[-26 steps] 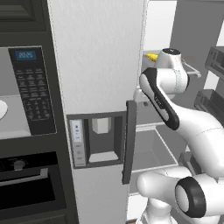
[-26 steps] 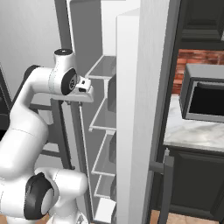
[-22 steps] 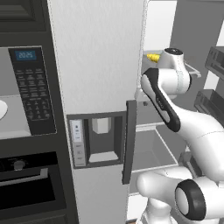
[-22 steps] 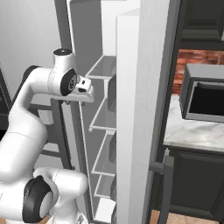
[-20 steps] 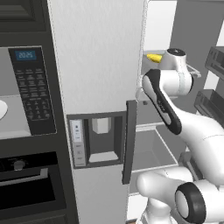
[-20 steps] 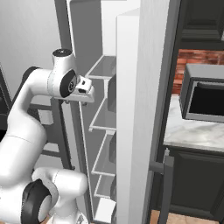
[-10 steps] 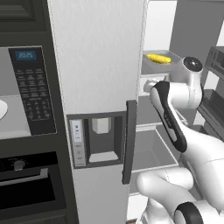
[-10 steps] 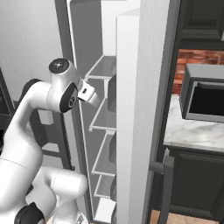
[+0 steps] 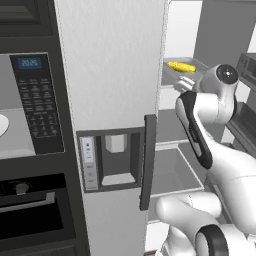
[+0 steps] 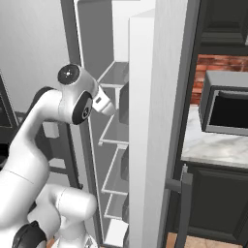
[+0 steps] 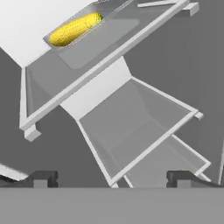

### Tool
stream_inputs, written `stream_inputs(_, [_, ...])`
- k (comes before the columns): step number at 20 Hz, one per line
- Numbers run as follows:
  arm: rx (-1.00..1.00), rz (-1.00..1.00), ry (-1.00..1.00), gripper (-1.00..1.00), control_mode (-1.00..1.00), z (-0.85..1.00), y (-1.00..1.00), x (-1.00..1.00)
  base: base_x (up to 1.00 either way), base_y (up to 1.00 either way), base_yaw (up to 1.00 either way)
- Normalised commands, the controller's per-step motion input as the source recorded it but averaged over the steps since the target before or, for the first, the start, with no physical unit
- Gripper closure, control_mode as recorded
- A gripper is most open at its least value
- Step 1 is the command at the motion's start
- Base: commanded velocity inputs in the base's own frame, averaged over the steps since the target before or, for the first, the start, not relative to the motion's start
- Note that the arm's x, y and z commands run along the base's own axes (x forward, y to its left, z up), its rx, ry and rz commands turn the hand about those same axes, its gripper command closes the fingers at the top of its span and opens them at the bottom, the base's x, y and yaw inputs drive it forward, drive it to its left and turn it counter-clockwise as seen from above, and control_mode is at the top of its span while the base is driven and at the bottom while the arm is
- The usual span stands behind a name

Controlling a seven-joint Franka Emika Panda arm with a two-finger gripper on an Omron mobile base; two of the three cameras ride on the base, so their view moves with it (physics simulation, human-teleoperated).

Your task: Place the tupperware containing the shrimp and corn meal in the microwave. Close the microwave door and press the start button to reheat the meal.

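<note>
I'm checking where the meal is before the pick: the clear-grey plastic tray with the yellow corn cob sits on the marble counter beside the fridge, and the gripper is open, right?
Not quite. The clear-grey plastic tray with the yellow corn cob sits on a grey fridge shelf, not on the marble counter; the hand view and the left base view both show this. The gripper is open, as you said.

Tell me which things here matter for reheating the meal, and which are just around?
Job: tupperware on the fridge shelf; corn cob in it; microwave; open end effector.

Around: oven; fridge dispenser; countertop microwave; lower fridge shelves.
</note>
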Motion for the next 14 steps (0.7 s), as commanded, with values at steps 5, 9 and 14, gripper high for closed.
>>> stream_inputs(5, [0.09, -0.19, -0.04, -1.0, -1.0, 0.22, -0.35, 0.34, 0.0, 0.0, 0.0])
stream_inputs(9, [0.11, -0.13, 0.0, -1.0, -1.0, 0.13, -0.47, 0.44, 0.0, 0.0, 0.0])
stream_inputs(14, [0.13, -0.06, 0.0, -1.0, -1.0, 0.07, -0.38, 0.44, 0.0, 0.0, 0.0])
